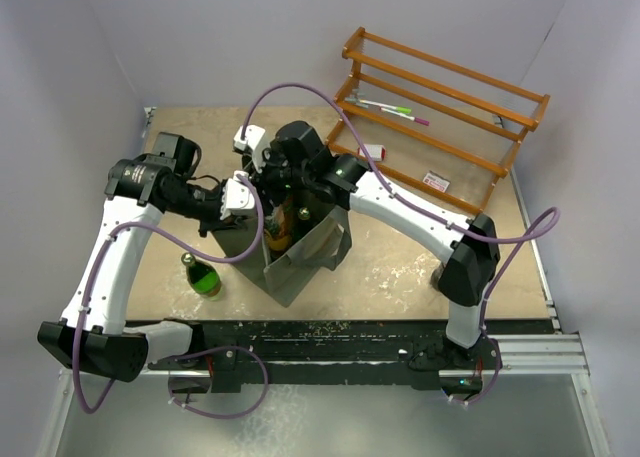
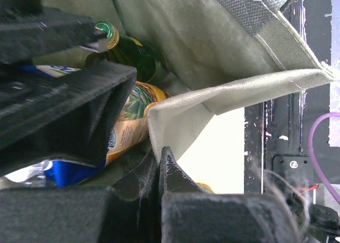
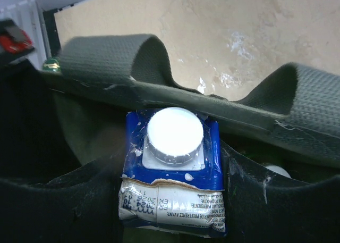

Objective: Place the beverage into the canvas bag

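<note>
Beverage carton [image 3: 172, 168] sits clamped in right hand [image 3: 172, 203] over canvas bag [image 1: 300, 267]; left hand [image 2: 158, 200] pinches its rim.

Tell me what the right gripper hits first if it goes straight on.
Probably the rim of the bag, just past the carton held by the right gripper; depth is unclear, so it might pass inside.

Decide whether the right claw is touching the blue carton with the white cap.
Touching. The right wrist view shows the blue carton wedged between the two dark fingers of the right claw, with no gap on either side.
</note>
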### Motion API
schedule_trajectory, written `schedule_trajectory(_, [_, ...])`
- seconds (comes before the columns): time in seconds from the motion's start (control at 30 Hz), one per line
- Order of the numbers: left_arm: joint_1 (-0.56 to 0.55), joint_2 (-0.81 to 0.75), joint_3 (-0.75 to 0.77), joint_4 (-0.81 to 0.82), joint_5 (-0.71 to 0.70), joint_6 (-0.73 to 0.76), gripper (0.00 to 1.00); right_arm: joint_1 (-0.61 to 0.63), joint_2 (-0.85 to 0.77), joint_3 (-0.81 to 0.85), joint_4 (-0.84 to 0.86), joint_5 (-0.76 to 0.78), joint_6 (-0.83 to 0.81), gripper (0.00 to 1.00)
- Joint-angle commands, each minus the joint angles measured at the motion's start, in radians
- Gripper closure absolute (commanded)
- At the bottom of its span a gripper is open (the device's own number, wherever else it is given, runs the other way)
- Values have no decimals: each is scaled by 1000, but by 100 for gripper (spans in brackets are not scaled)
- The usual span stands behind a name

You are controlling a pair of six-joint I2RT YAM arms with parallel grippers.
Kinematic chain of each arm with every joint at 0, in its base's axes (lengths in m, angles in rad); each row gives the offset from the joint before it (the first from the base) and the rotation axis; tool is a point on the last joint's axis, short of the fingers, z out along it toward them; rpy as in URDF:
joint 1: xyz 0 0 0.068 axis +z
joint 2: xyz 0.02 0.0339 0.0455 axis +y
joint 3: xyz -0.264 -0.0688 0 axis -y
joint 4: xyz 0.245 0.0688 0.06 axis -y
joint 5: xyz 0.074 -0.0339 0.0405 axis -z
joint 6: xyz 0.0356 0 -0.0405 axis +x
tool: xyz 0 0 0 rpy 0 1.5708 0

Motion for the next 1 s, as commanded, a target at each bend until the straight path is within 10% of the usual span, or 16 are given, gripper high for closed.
schedule_trajectory(0.0, [5,-7,56,-50,66,-24,100,5,-98,-2,331,5,1,100])
schedule_trajectory(0.73, [5,-22,20,-60,59,-5,100,9,-104,-250,500,1,-6,99])
schedule_trajectory(0.97, [6,-20,6,-62,60,4,100,11,-105,-285,496,-20,14,78])
